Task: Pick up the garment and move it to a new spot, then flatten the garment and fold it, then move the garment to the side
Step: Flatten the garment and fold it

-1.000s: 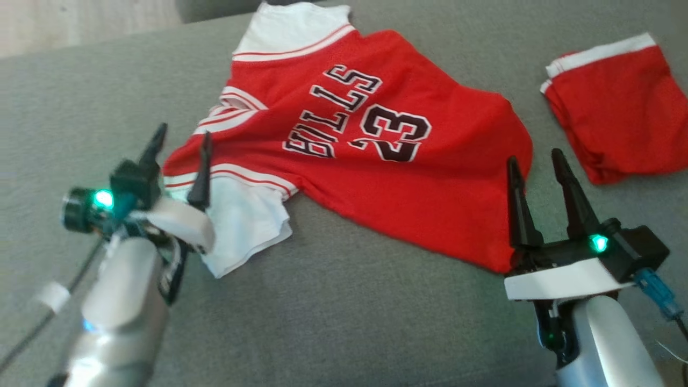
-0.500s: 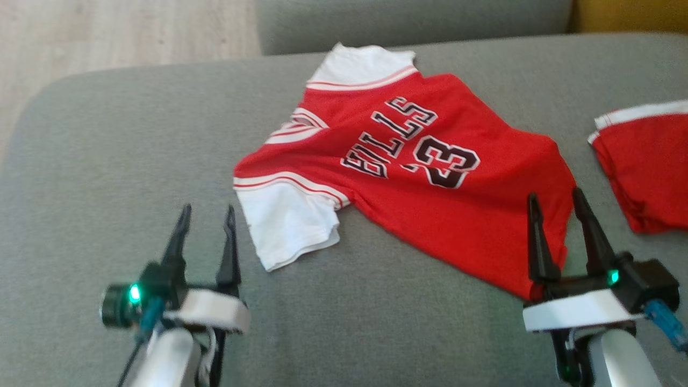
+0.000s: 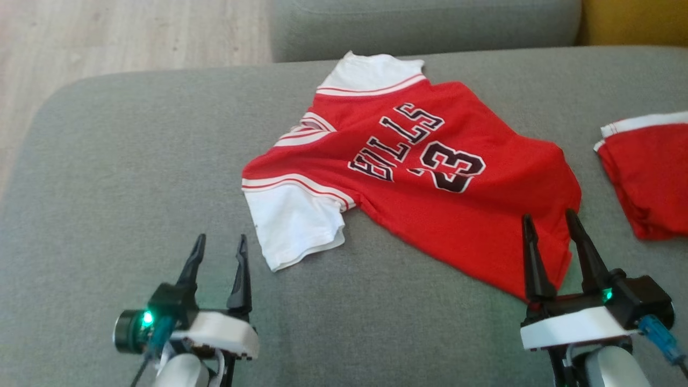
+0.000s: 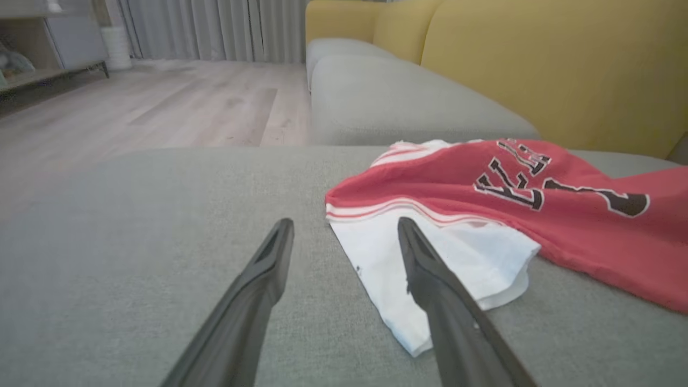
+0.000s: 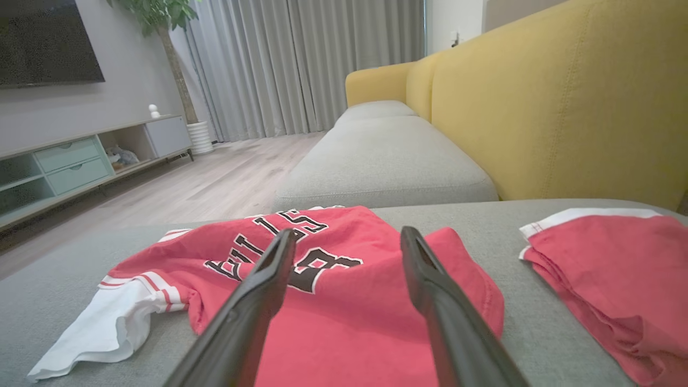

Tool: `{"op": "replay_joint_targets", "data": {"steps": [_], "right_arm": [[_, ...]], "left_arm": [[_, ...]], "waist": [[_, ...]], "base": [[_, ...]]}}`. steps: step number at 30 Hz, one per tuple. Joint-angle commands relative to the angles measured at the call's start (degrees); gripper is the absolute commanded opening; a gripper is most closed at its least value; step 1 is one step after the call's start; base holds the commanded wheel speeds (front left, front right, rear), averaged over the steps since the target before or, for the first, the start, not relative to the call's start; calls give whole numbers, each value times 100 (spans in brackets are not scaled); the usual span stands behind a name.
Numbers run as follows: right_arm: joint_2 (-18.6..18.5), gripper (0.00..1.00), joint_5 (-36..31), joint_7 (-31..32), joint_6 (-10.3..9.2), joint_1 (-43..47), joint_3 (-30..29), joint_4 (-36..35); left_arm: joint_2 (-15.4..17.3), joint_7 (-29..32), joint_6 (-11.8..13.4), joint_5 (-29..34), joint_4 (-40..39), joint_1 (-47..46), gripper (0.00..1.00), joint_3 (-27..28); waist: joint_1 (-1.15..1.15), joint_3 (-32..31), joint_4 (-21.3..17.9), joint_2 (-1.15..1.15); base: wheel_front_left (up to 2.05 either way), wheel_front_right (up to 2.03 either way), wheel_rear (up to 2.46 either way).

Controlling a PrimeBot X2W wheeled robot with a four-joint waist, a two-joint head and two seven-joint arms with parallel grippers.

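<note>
Looks like flatten step: garment (image 3: 419, 177) rumpled, unfolded; L gripper (image 3: 221, 242) near its white sleeve (image 3: 293, 226), R gripper (image 3: 548, 216) at its hem, both spread & empty; next: pinch edges, pull taut

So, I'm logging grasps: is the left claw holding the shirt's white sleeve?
No, the left claw stands open and empty over the grey cushion, just beside the white sleeve.

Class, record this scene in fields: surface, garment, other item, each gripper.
surface: grey sofa cushion
garment: red jersey, spread out, wrinkled, not folded
other item: folded red cloth, apart, right of jersey
left gripper: open, empty, near white sleeve
right gripper: open, empty, by jersey's lower corner
</note>
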Motion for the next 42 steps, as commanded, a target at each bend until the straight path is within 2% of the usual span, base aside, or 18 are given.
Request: {"op": "replay_joint_targets", "data": {"steps": [1, 4, 10, 17, 26, 27, 29, 30, 36, 42], "right_arm": [[-33, 100, 1, -35, 39, -265, 140, -194], [-33, 100, 23, -35, 39, -298, 143, -206], [-33, 100, 59, -35, 39, -383, 130, -196], [-33, 100, 104, -35, 39, -458, 132, -201], [-33, 100, 110, -35, 39, -453, 115, -179], [-33, 100, 112, -35, 39, -454, 112, -178], [-33, 100, 116, -35, 39, -454, 110, -173], [-33, 100, 117, -35, 39, -455, 109, -169], [-33, 100, 116, -35, 39, -436, 84, -143], [-33, 100, 31, -35, 39, -213, 58, 131]], "left_arm": [[75, 136, -61, -50, -67, -350, 100, 152], [19, 574, -190, -285, 182, -492, 100, 147], [106, 1096, -327, -278, 555, -712, 100, -38], [134, 1443, -60, -328, 875, -714, 100, 20], [164, 1667, -106, -413, 1041, -756, 100, -43], [150, 1726, -137, -454, 1065, -748, 95, -53], [137, 1879, -240, -514, 1095, -738, 41, -114], [148, 1926, -283, -512, 1093, -739, 0, -154], [171, 1831, -300, -519, 970, -726, 0, -180], [189, 1236, -202, -573, 625, -704, 0, 13]], "waist": [[0, 83, -79, 0], [0, 209, -190, 0], [0, 410, -436, 0], [0, 529, -634, 0], [0, 571, -728, 0], [0, 568, -734, 0], [0, 559, -743, 0], [0, 553, -746, 0], [0, 475, -750, 0], [0, 307, -748, 0]], "base": [[0, 0, 0], [0, 0, 0], [0, 0, 0], [0, 0, 0], [0, 0, 0], [0, 0, 0], [0, 0, 0], [0, 0, 0], [0, 0, 0], [0, 0, 0]]}}
